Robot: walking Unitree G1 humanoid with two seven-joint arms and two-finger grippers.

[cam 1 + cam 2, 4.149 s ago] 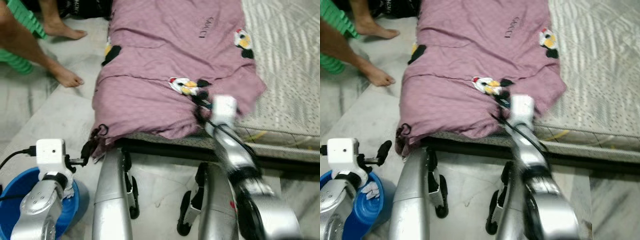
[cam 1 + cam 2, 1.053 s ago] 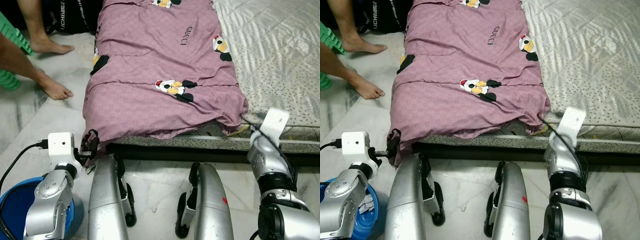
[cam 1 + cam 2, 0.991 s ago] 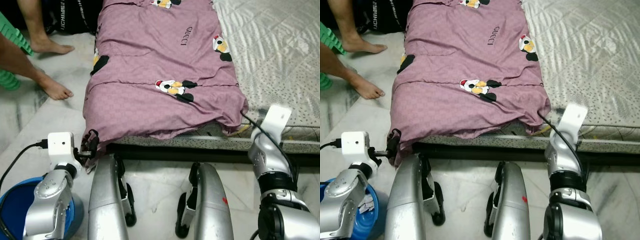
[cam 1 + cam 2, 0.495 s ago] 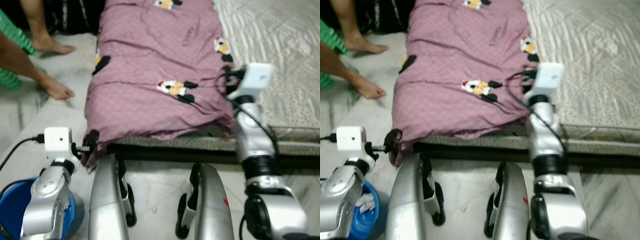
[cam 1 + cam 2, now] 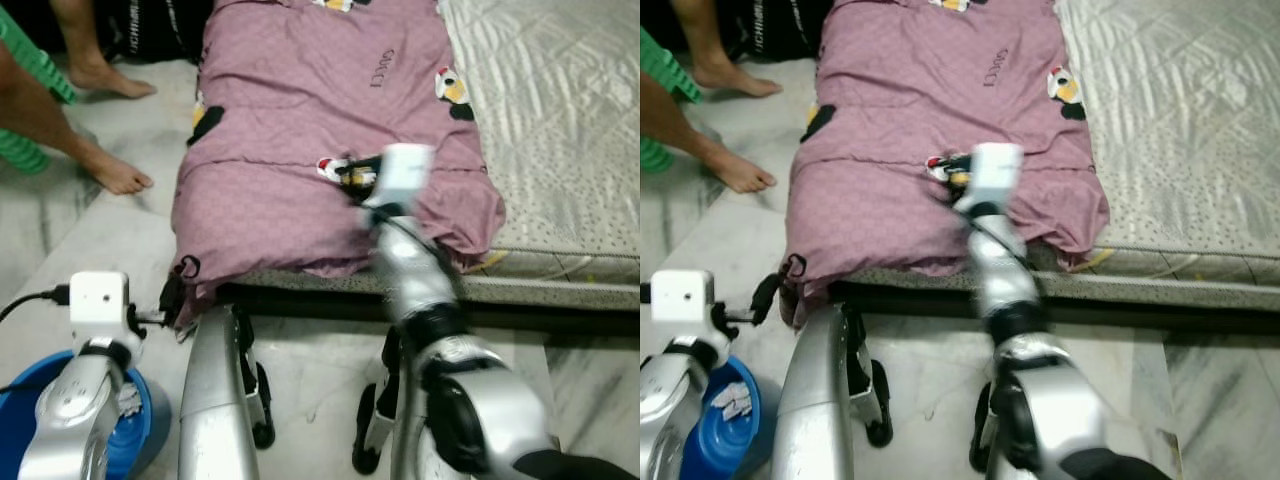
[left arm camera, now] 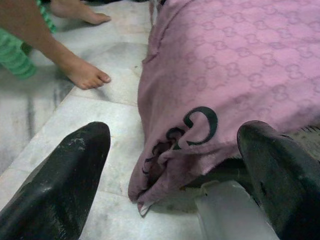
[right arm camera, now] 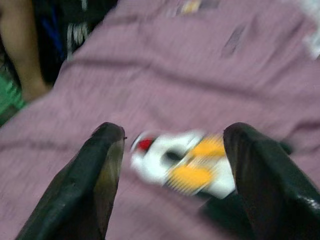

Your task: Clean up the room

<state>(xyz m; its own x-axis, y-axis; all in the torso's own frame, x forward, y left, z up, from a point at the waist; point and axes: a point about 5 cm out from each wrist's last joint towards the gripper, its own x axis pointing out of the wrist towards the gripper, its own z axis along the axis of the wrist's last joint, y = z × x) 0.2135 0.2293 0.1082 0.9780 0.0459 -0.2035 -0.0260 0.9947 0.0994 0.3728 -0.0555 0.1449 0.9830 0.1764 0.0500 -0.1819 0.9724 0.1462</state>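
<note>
A mauve blanket (image 5: 300, 110) with cartoon prints lies along the left side of a bed, and its near edge hangs over the mattress (image 5: 570, 120). My right gripper (image 7: 174, 132) is open just above the white, yellow and black print (image 7: 185, 165) near the blanket's front, with nothing between its fingers. In the eye views the right arm (image 5: 400, 250) reaches over the bed edge. My left gripper (image 6: 175, 132) stands open low at the left. It faces the blanket's hanging corner (image 6: 165, 160), close to it but apart.
A blue basin (image 5: 25, 420) holding white scraps sits on the marble floor under my left arm. A person's bare feet (image 5: 115, 175) and a green plastic stool are at the far left. A black bed frame (image 5: 540, 318) runs under the mattress.
My right arm has swung left from the mattress's front edge to over the blanket's cartoon print. The left arm has barely moved.
</note>
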